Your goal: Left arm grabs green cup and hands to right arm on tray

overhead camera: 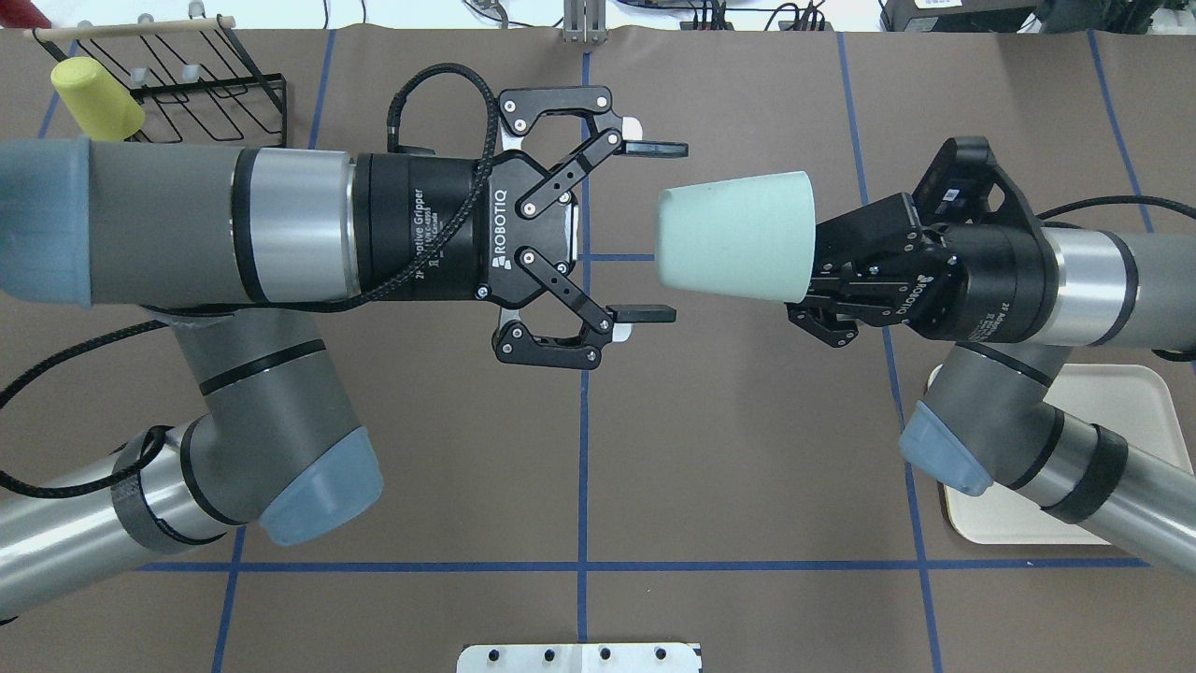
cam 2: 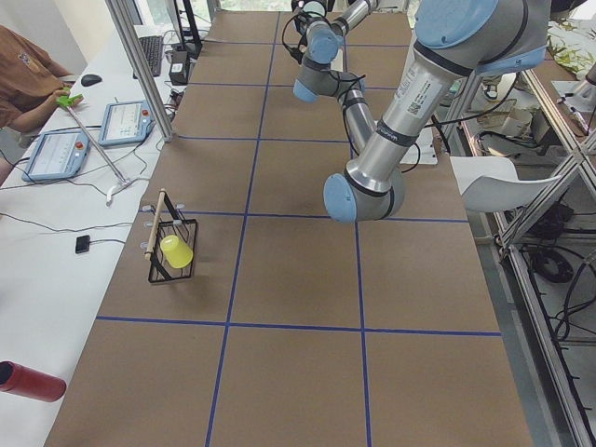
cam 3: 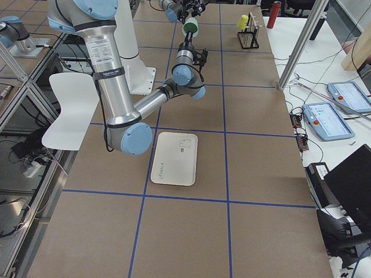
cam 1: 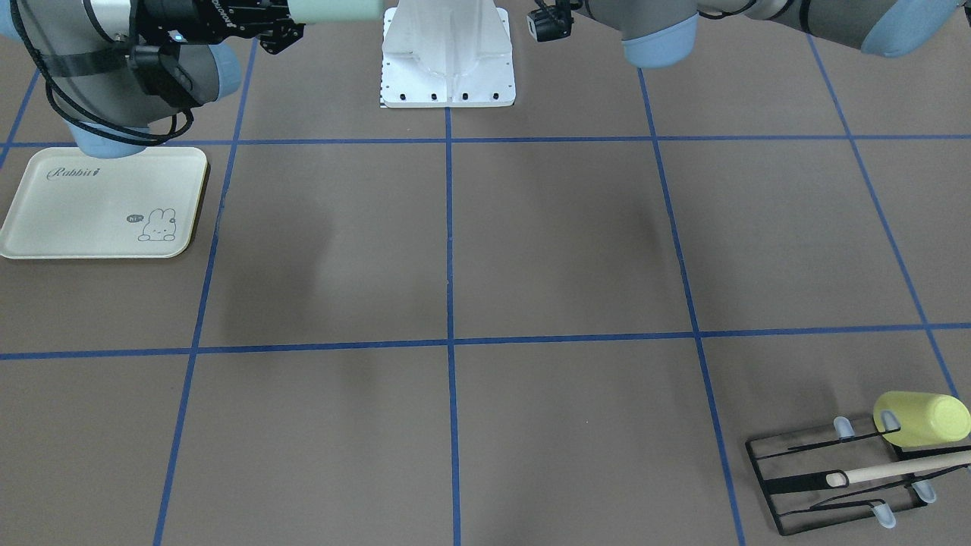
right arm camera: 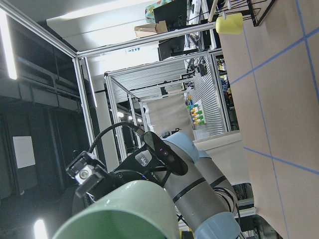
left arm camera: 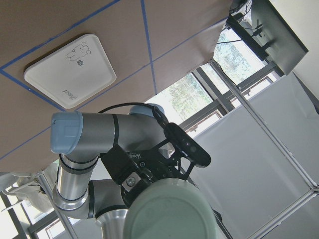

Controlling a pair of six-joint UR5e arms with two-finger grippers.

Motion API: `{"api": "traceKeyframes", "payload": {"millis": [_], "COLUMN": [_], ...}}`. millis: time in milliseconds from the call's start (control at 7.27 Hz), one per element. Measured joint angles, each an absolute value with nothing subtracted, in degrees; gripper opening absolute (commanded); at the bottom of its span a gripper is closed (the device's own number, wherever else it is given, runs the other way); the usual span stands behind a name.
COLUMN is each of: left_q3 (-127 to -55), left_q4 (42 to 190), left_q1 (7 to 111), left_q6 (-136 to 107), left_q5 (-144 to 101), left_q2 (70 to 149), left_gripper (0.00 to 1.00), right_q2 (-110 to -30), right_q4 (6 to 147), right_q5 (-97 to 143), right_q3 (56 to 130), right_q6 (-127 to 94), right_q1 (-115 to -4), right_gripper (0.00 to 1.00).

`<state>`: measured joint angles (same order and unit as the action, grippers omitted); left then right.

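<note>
The green cup [overhead camera: 733, 248] lies horizontal in mid-air over the table's centre, its closed base toward my left arm. My right gripper [overhead camera: 813, 276] is shut on the cup's open rim end. My left gripper [overhead camera: 680, 231] is open, its fingertips [overhead camera: 654, 149] standing either side of the cup's base without touching it. The cup's base fills the bottom of the left wrist view [left arm camera: 169, 211], and its rim shows in the right wrist view [right arm camera: 129, 211]. The cream tray [cam 1: 98, 220] lies empty on the table under my right arm [overhead camera: 1140, 393].
A yellow cup [overhead camera: 93, 89] hangs on a black wire rack [overhead camera: 187, 84] with a wooden bar at the table's far left corner; the cup also shows in the front-facing view [cam 1: 922, 417]. The white robot base [cam 1: 447, 61] stands at the near edge.
</note>
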<state>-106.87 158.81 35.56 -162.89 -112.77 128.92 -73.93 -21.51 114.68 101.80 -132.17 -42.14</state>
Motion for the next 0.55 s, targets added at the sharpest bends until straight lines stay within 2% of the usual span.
{"api": "traceKeyframes", "payload": {"millis": [550], "left_q3": [-106.8], "left_q4": [148.4], "left_q1": [39.8], "left_q6": [-150.0], "left_q5": [-118.8], "left_q2": [127.7], "left_gripper": [1.0], "right_q2": [-86.9], "right_q4": [-18.3], "right_q5": [126.6], "right_q3": [99.3], "right_q6": [-124.8], "right_q1": [-52.6], "right_gripper": [0.0]}}
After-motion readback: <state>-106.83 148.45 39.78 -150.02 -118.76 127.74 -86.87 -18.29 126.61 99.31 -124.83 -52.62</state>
